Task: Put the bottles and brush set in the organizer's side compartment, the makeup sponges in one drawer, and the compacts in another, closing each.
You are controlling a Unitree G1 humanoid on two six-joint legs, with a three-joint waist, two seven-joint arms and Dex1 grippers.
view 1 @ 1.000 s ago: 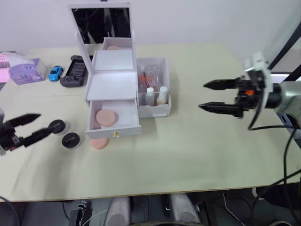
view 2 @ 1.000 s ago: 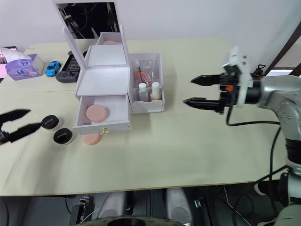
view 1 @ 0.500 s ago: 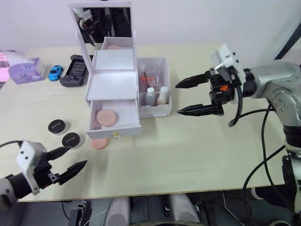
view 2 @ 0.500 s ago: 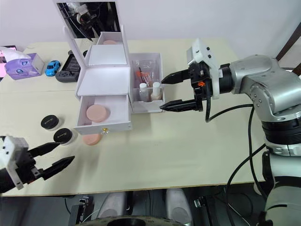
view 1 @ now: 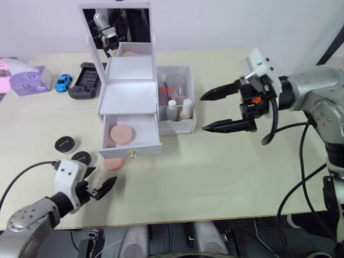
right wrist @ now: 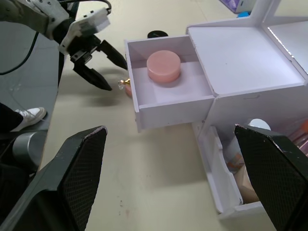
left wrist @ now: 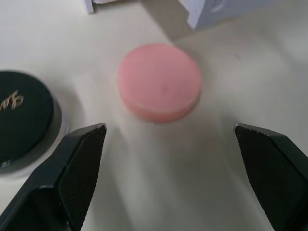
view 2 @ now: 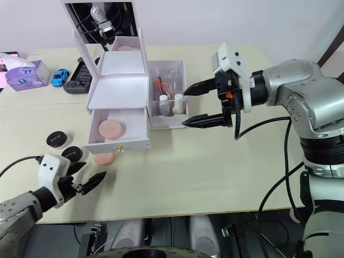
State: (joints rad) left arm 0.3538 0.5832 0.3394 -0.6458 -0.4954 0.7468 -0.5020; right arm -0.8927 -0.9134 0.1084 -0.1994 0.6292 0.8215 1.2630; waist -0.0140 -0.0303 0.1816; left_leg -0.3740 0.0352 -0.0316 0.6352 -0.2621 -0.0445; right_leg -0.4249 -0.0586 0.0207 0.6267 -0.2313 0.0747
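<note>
Black compact (left wrist: 21, 120), gold script lettering

Organizer (view 1: 130, 97): white throughout, with a gold knob (view 1: 132, 154) on the open drawer. Makeup sponges: both pink, one inside the drawer (view 1: 122, 133), one on the bench ahead of the left jaws (left wrist: 160, 82). Compacts (view 1: 65, 144) (view 1: 81, 158): black lids, the one beside the left jaws carrying what appears to be gold script. Bench (view 1: 226, 177): pale cream. Bottles near the right jaws: one clear with white cap (view 1: 171, 109), one beige (view 1: 185, 108). Both jaws: black.
</note>
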